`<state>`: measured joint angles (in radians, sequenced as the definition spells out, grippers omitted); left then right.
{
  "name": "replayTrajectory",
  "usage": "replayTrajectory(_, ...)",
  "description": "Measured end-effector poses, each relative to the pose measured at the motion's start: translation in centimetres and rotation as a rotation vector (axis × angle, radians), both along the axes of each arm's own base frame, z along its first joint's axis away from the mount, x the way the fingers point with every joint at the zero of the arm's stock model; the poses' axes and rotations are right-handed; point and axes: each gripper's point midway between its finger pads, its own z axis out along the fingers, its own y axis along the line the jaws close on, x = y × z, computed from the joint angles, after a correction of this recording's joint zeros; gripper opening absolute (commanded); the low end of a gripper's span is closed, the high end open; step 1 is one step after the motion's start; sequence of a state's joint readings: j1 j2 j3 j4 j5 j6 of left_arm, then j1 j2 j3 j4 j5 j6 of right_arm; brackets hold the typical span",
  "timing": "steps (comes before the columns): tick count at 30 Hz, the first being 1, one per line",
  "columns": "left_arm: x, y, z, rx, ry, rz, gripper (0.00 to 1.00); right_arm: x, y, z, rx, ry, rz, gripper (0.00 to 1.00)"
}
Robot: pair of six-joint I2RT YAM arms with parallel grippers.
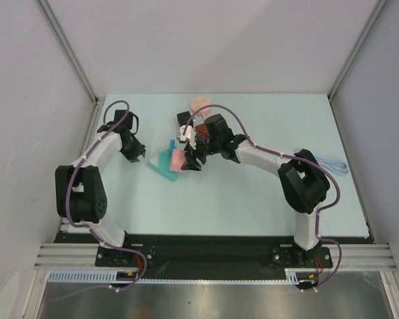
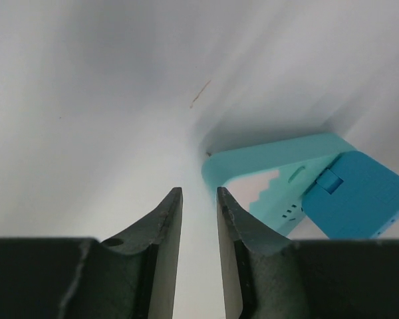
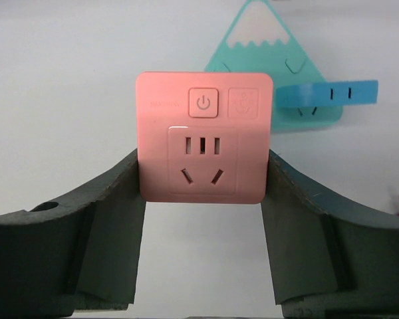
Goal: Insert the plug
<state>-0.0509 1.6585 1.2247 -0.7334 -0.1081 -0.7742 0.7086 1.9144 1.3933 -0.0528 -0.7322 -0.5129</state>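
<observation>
My right gripper [image 3: 203, 154] is shut on a pink square plug block [image 3: 205, 136], gripping its two sides. Its face, with a power button and socket slots, looks toward the wrist camera. Beyond it on the table lies a teal mountain-shaped socket board [image 3: 256, 26] with a blue plug block [image 3: 329, 93] sitting on it. From above, the pink block [image 1: 176, 159] hangs at the right edge of the teal board [image 1: 161, 165]. My left gripper [image 2: 199, 193] is open a little with nothing between its fingers. It stands just left of the teal board [image 2: 266, 166] and the blue block [image 2: 359, 196].
A round pink object [image 1: 201, 103] lies at the back of the table. Small black and white parts [image 1: 185, 126] sit behind the right wrist. A light blue cable [image 1: 336, 165] lies at the right edge, near the right arm's elbow.
</observation>
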Motion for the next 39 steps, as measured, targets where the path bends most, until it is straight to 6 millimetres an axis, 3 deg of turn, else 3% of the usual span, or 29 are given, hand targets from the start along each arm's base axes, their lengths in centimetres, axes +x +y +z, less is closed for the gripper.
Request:
replayTrajectory(9, 0.9, -1.1, 0.5, -0.049, -0.043, -0.077, 0.31, 0.5, 3.3, -1.4, -0.017, -0.015, 0.112, 0.00)
replayTrajectory(23, 0.7, -2.0, -0.5, -0.093, -0.039, -0.124, 0.32, -0.4, 3.0, -4.4, -0.054, 0.002, 0.116, 0.00)
replayTrajectory(39, 0.9, -2.0, -0.5, -0.084, -0.046, -0.138, 0.33, 1.1, 3.1, -5.1, -0.020, 0.009, 0.069, 0.00)
